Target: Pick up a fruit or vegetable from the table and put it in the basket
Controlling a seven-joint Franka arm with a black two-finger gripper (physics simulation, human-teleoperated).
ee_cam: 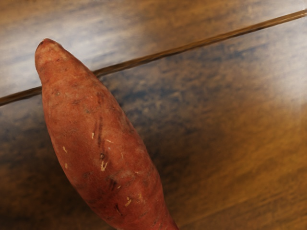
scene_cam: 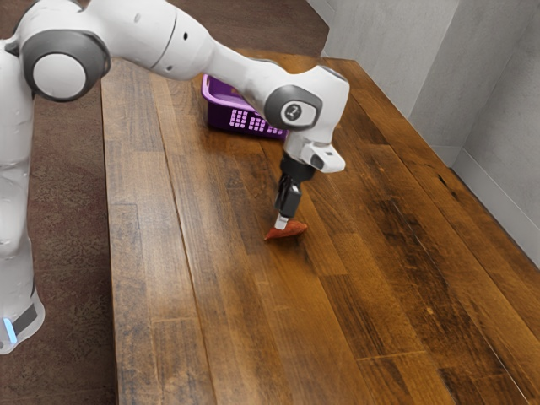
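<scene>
While your gripper point(scene_cam: 282, 224) is at the sweet potato point(scene_cam: 295, 229) (spread or pinching, I can't tell), its exterior-view eleven o'clock has the basket point(scene_cam: 220, 116).

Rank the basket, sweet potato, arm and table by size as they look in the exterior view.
Largest to smallest, as they look there:
1. Table
2. Arm
3. Basket, though the arm partly hides it
4. Sweet potato
</scene>
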